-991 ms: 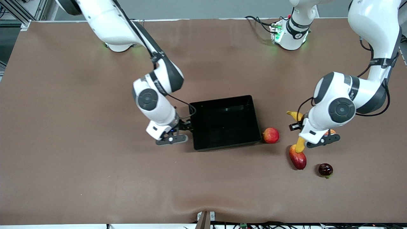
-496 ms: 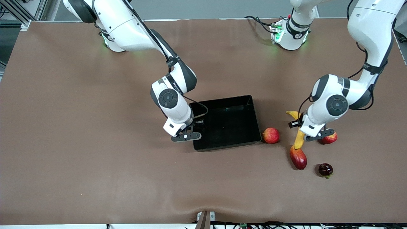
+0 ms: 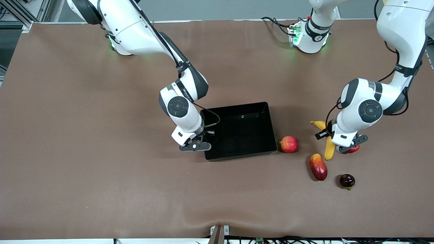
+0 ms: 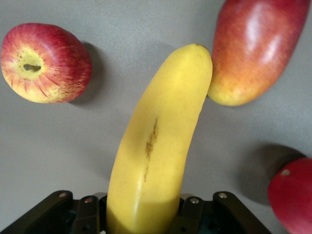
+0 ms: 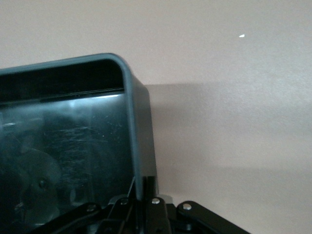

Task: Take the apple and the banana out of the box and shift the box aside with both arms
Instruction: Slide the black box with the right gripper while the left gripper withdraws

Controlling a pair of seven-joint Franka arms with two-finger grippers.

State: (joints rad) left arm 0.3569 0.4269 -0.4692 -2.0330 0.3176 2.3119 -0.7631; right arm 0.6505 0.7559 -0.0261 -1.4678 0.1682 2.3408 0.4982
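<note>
My left gripper (image 3: 339, 144) is shut on the yellow banana (image 3: 329, 150) near its stem half; in the left wrist view (image 4: 144, 214) the banana (image 4: 156, 136) fills the space between the jaws. The small red and yellow apple (image 3: 354, 149) lies beside it, mostly hidden under my left hand, and shows whole in the left wrist view (image 4: 44, 63). The black box (image 3: 237, 105) sits mid-table, empty. My right gripper (image 3: 200, 144) is shut on the box wall (image 5: 139, 122) toward the right arm's end, as the right wrist view (image 5: 144, 195) shows.
An oblong red-yellow mango (image 3: 318, 166) lies just nearer the front camera than the banana's tip (image 4: 258, 48). A pink-red round fruit with a nub (image 3: 289, 144) rests against the box (image 4: 292, 200). A dark red fruit (image 3: 347, 180) lies nearest the camera.
My right gripper moved onto the box wall and closed; the box shifted slightly toward the right arm's end. My left gripper carried the banana off the mango, toward the left arm's end.
</note>
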